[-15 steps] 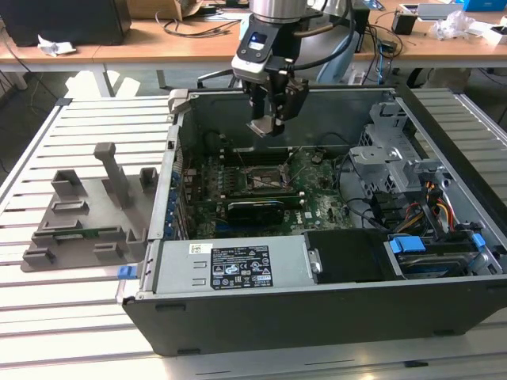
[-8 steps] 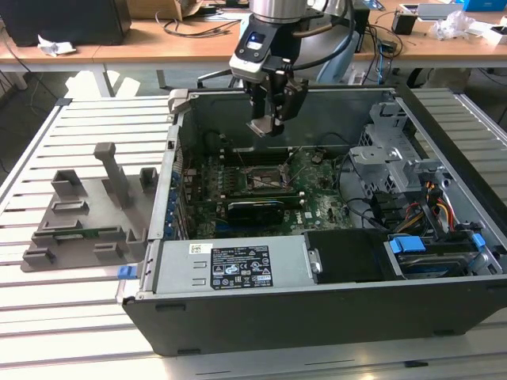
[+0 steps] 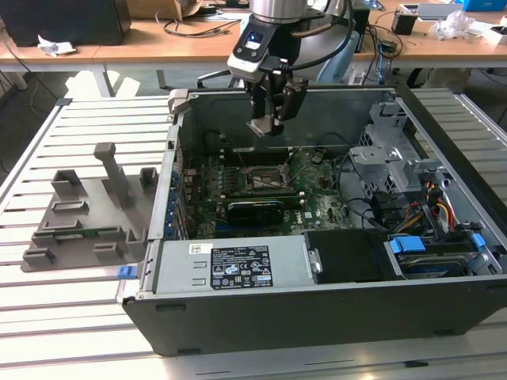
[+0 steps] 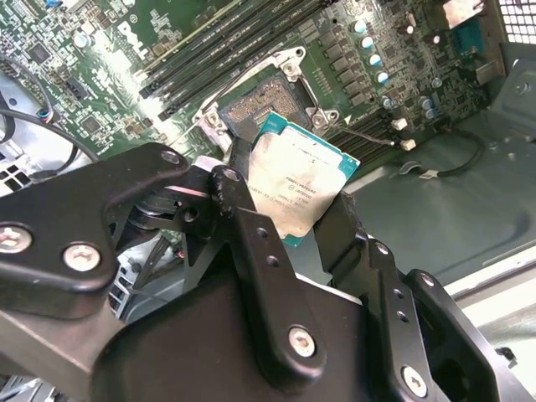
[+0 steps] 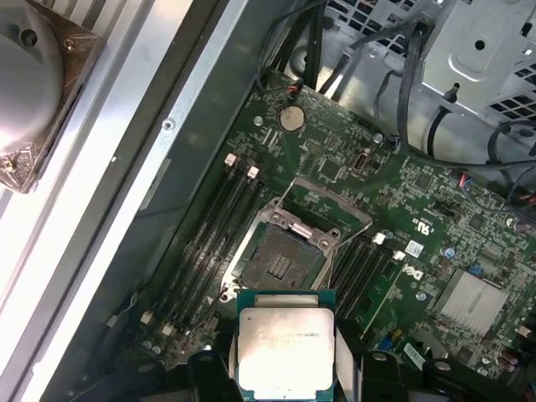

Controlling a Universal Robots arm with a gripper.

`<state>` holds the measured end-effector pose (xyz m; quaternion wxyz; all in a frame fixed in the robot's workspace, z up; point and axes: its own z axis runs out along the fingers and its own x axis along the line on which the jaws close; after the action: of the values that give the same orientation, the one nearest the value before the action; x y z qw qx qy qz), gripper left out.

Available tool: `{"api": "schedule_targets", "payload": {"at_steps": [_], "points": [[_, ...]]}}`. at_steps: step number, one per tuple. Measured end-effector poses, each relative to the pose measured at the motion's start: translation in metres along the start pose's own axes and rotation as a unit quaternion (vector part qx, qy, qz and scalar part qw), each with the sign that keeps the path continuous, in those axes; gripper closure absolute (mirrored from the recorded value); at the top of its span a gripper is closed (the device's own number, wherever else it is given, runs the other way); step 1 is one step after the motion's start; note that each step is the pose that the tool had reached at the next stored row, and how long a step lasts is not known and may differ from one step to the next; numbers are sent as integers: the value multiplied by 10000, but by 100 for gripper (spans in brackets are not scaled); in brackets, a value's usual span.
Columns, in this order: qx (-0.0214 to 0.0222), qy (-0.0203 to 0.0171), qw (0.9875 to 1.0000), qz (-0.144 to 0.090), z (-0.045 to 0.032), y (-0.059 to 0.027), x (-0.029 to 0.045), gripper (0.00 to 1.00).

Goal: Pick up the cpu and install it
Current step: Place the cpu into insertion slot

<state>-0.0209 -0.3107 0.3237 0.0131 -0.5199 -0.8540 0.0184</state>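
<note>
My gripper (image 3: 268,120) hangs over the open computer case, shut on the cpu (image 3: 261,127). In both wrist views the cpu (image 4: 293,188) (image 5: 286,343) is a flat silver square with a thin green edge, clamped on two opposite sides by the black fingers (image 4: 251,226). It is held in the air, above and slightly off to one side of the open black socket (image 5: 280,258) (image 4: 255,109) on the green motherboard (image 3: 317,207). The socket's metal frame stands flipped open and its contact field is bare.
Memory slots (image 5: 205,226) flank the socket on both sides. The case walls (image 3: 178,150), a metal drive cage (image 3: 380,158), cables (image 3: 432,206) and the power supply (image 3: 230,269) surround the board. A grey plastic tray (image 3: 83,218) lies on the slatted table at the exterior view's left.
</note>
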Motion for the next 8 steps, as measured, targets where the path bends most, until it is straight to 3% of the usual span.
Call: {"api": "schedule_targets", "payload": {"at_steps": [8], "points": [[-1, 8, 9998, 184, 0, 0, 0, 45]]}}
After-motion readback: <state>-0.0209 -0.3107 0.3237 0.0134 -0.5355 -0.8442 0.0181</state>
